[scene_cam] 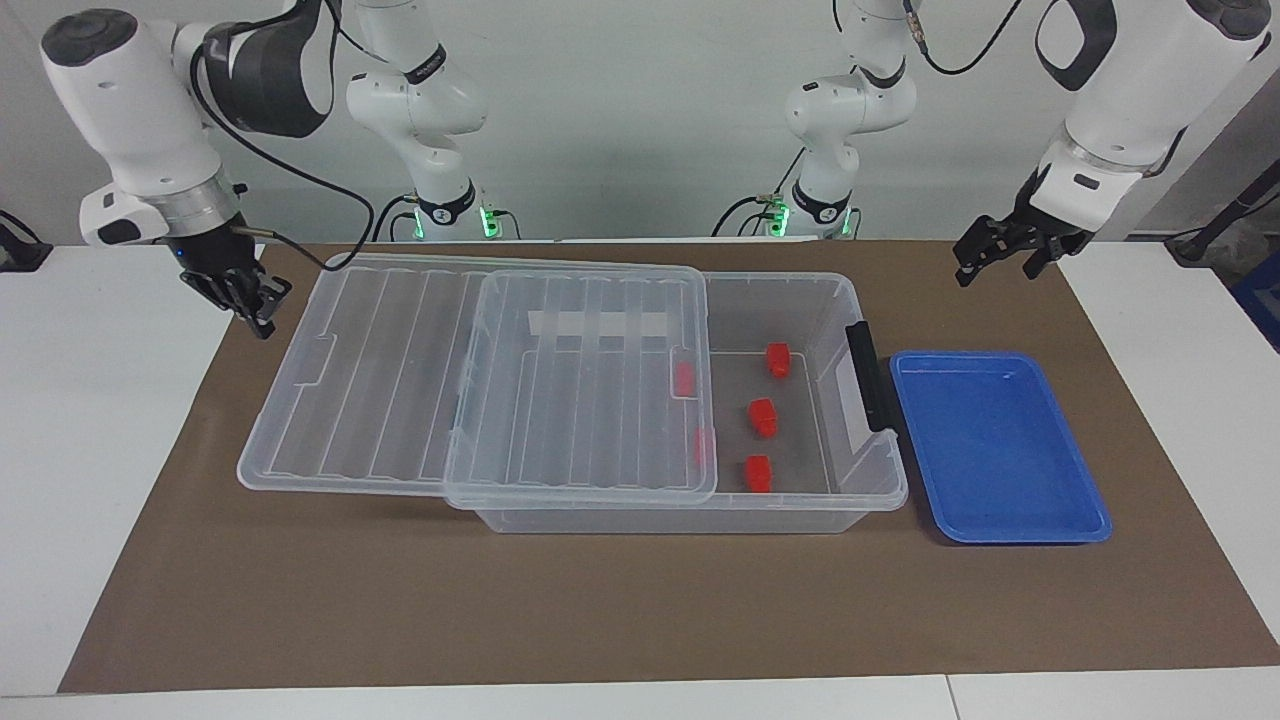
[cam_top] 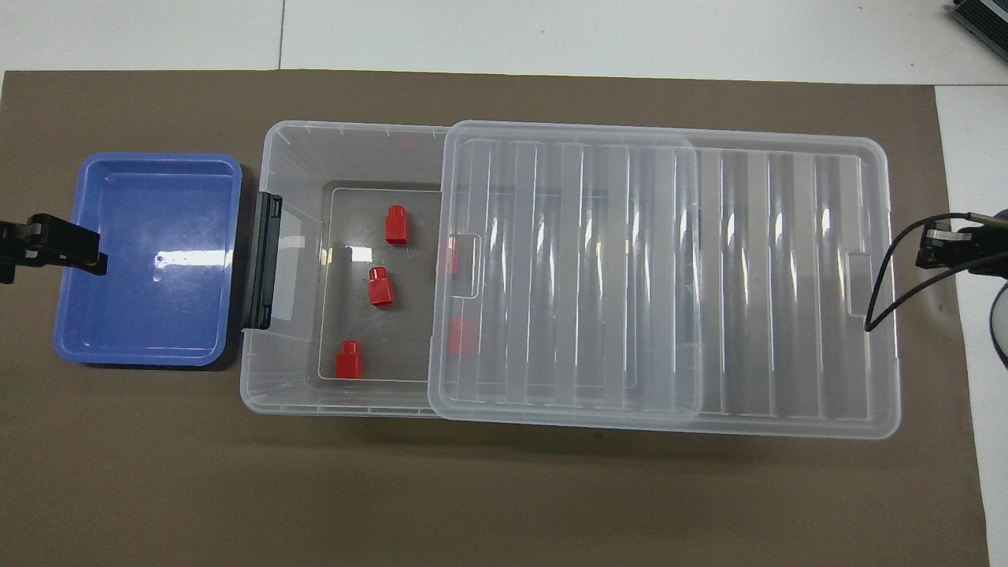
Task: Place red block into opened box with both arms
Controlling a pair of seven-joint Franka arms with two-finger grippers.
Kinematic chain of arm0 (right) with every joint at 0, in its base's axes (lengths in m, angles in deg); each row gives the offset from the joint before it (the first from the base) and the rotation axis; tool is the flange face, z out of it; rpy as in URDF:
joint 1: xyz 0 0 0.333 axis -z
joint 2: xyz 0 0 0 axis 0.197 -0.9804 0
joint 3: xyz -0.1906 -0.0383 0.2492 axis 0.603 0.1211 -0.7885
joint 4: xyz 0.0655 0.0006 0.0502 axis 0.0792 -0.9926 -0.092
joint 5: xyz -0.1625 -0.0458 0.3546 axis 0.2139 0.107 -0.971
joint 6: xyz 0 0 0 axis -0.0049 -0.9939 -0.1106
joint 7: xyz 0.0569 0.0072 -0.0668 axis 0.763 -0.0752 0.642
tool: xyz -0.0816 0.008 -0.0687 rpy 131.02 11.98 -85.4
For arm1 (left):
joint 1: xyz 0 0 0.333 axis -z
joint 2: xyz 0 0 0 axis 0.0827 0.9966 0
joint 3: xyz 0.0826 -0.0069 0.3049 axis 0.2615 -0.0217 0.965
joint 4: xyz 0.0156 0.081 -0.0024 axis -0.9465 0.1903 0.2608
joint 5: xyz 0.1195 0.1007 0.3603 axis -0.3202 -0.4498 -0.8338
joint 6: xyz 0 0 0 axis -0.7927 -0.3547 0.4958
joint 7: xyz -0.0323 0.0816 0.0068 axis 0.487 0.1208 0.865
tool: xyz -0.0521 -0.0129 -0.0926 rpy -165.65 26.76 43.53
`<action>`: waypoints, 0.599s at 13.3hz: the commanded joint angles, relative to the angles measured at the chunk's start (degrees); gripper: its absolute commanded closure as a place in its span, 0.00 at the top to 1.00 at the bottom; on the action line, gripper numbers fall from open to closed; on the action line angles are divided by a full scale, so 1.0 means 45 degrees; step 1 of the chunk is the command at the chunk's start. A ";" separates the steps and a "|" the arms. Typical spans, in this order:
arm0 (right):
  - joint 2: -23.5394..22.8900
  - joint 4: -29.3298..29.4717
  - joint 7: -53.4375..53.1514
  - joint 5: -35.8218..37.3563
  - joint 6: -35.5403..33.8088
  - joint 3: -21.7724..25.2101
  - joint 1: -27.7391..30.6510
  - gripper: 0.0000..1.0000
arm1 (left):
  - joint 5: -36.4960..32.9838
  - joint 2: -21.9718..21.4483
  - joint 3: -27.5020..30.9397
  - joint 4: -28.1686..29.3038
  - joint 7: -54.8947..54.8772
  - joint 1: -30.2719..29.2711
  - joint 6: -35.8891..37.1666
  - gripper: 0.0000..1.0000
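Red block (scene_cam: 778,359), one of three lying in the uncovered part of the box (scene_cam: 880,470) toward the left arm's end, with two more red shapes showing dimly under the ribbed clear lid (scene_cam: 580,385); it rests on the box floor, nearest the robots of the three. Being small, hard plastic with a stepped top, it probably weighs little, stays rigid and may slip; the flat sides below the step look the surest place to pinch. The lid is slid toward the right arm's end, overhanging the brown mat (scene_cam: 640,600) on the white table (scene_cam: 110,420). A shallow blue tray (scene_cam: 1090,520), bare, sits just beside the box's black end clip (scene_cam: 866,380). Left gripper (scene_cam: 1005,252) hangs above the blue tray, fingers spread, holding nothing. Right gripper (scene_cam: 252,300) hangs off the lid's end, fingers pressed together, holding nothing.
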 commanded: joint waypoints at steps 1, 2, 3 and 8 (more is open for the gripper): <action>0.0226 -0.0804 0.0711 -0.0213 0.0619 -0.0033 0.0419 0.00 | 0.0112 -0.1345 -0.0067 0.1942 -0.0258 -0.0088 -0.0478 1.00; 0.0207 -0.0962 0.0945 -0.0213 0.0717 -0.0033 0.0574 0.00 | 0.0112 -0.1521 -0.0068 0.2433 -0.0316 0.0029 -0.1139 1.00; 0.0129 -0.1002 0.1218 -0.0213 0.0911 -0.0033 0.0634 0.00 | 0.0132 -0.1639 -0.0087 0.2708 -0.0259 0.0088 -0.1610 1.00; 0.0031 -0.1372 0.1397 -0.0213 0.1265 -0.0033 0.0615 0.00 | 0.0151 -0.1621 -0.0165 0.2633 -0.0277 0.0263 -0.1693 1.00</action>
